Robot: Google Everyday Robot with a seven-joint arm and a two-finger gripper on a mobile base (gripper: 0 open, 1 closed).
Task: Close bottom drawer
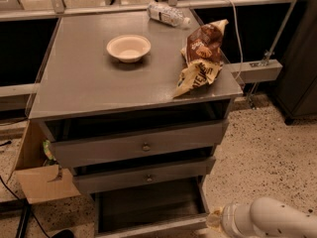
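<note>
Grey bottom drawer (157, 226), narrowest of three w/ a slim front panel and dark interior, stands pulled well out at the foot of the grey metal table (99, 90), so the task isn't done. I judge the step in hand to be the approach, i.e. getting the gripper (213, 220) onto the drawer front before any push. That gripper, the pale yellowish tip of a white rounded arm (270, 222), sits low at the view's bottom R, just beside the drawer's R front corner. Contact vs. a small gap can't be told, nor whether the jaws are apart or together. Rel. to the jaws, the drawer lies to the view's L, its front panel running leftwards along the bottom of the view, knob not visible. Next move, in my view, calls for shifting the tip towards the panel's centre, then pressing straight in towards the cabinet body; a push at the corner alone could skew the drawer and jam it. Above, the mid-sized grey drawer front (146, 176) and the tallest grey drawer front (143, 146) also sit a bit out, each w/ a small round knob, so the push should stay low. On top: a cream round bowl (128, 47), a crumpled brown snack bag (202, 56) at the R edge, and a clear plastic bottle (167, 14) lying at the back.
</note>
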